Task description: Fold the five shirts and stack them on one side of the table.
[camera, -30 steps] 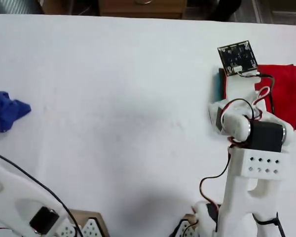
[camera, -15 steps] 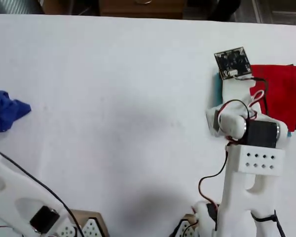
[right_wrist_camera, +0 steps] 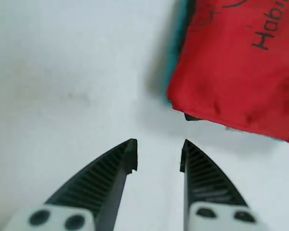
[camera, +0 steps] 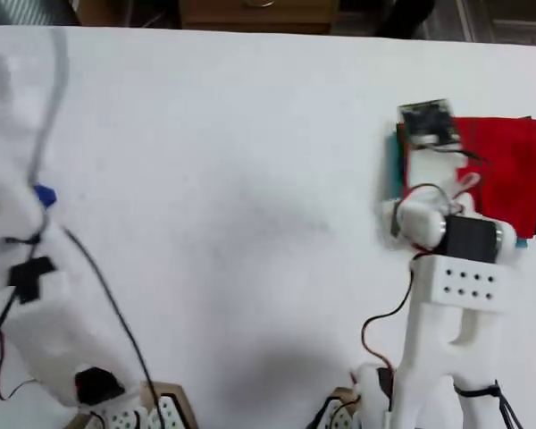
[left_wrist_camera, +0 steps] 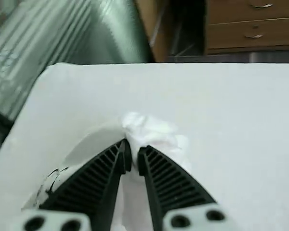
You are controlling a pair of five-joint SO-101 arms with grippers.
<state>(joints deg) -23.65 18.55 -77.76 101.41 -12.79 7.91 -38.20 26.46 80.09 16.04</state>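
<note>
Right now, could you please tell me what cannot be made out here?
Blue shirt: high view, mostly hidden by a blurred arm.
Shirts under the red shirt: high view, covered by the red shirt itself; count unclear.

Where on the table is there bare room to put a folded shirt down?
The broad middle of the table is bare, from the left arm across to the right arm. Crowded: the right side, where the red-topped stack sits by the right end effector; the left edge, under the left arm, its end effector gripping a white cloth.
</note>
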